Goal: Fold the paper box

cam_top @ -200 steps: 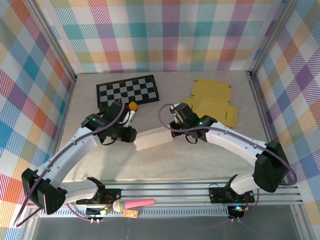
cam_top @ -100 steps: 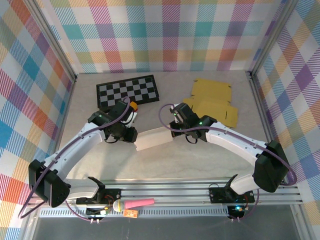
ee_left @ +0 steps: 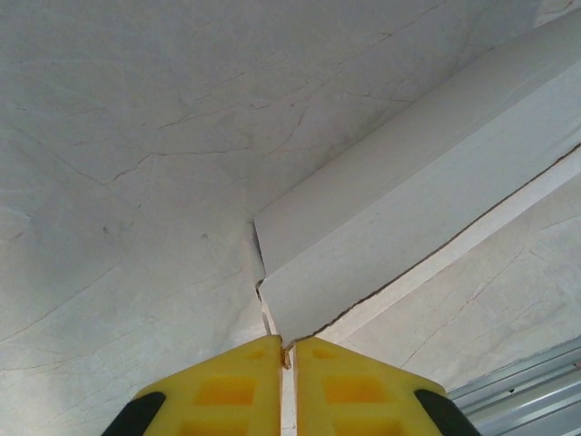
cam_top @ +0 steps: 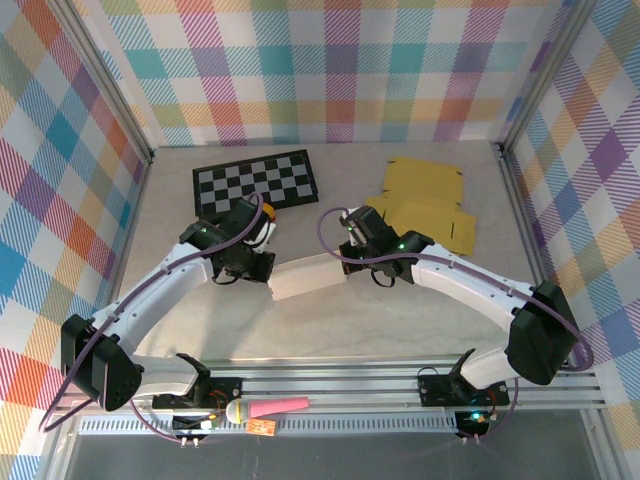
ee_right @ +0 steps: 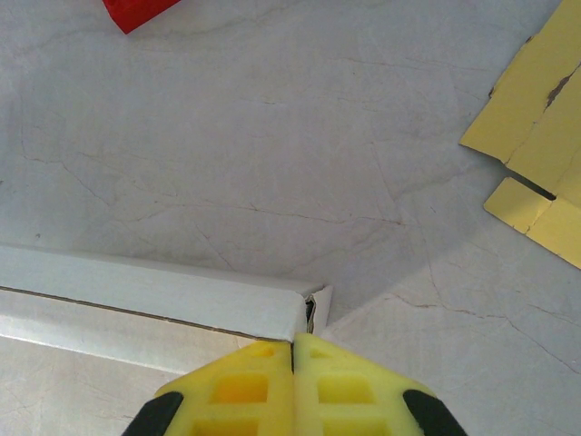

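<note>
- Centrally on the worktop (cam_top: 400,320), the paper box (cam_top: 305,277) lies as a long, white, partly folded strip. It is set on a slant, with its right end farther from the arm bases than its left end.
- Left pincer (ee_left: 284,350): in the left wrist view, its two yellow fingers are drawn almost together, leaving a narrow slit. The near corner of the box meets the fingertips at that slit, and a thin pale sliver of paper sits between them. This pincer is pinching the left end corner of the box.
- Right pincer (ee_right: 293,341): in the right wrist view, its yellow fingers are pressed fully together, with a dark seam line between them. The right end of the box touches the fingertips, and a small end flap stands just beside them. Whether any paper is caught in the seam cannot be told.
- In the top view, the box spans the gap between the two pincers, one at each end, and both arms reach inward toward it.
- A yellow cardboard sheet (cam_top: 425,205) lies flat on the worktop beyond the right arm, apart from the box.
- A checkerboard mat (cam_top: 255,180) lies flat at the far left of the worktop.
- An orange object (cam_top: 266,211) sits just beside the middle of the mat's near edge, close to the left arm.
- A red object (ee_right: 136,11) is cut off by the upper edge of the right wrist view, and its type cannot be told.
</note>
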`<state>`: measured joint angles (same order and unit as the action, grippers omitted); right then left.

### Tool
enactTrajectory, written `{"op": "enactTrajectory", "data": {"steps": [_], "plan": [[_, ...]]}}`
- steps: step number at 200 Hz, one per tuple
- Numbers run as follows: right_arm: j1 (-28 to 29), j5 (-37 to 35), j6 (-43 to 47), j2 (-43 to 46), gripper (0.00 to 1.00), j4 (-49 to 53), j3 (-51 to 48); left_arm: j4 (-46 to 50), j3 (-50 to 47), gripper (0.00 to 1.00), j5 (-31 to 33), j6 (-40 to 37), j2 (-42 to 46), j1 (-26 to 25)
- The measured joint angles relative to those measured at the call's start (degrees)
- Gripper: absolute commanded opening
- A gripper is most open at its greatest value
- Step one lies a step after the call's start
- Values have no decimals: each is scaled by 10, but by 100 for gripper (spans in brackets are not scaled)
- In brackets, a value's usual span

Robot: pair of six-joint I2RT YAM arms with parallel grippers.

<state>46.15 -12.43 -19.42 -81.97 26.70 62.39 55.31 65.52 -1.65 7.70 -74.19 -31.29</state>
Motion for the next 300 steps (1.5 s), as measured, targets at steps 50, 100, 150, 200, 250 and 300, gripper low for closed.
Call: {"op": "enactTrajectory", "data": {"steps": [50,100,150,200,250,300], "plan": [[0,-1,-7,-3,0,4,4,0,0,5,2,3,0,0],[0,-7,-12,-6,0,10,9,6,13,2,-3,26,-13,1],[0,-9,-12,-10,0,20,17,31,39,0,-9,55,-36,2],[0,-10,-12,-10,0,30,21,42,49,0,-24,82,-44,8],[-1,-8,-12,-12,0,37,26,48,62,0,-50,104,-58,22],[-3,-6,-12,-12,0,40,26,48,67,0,-67,134,-63,30]]}}
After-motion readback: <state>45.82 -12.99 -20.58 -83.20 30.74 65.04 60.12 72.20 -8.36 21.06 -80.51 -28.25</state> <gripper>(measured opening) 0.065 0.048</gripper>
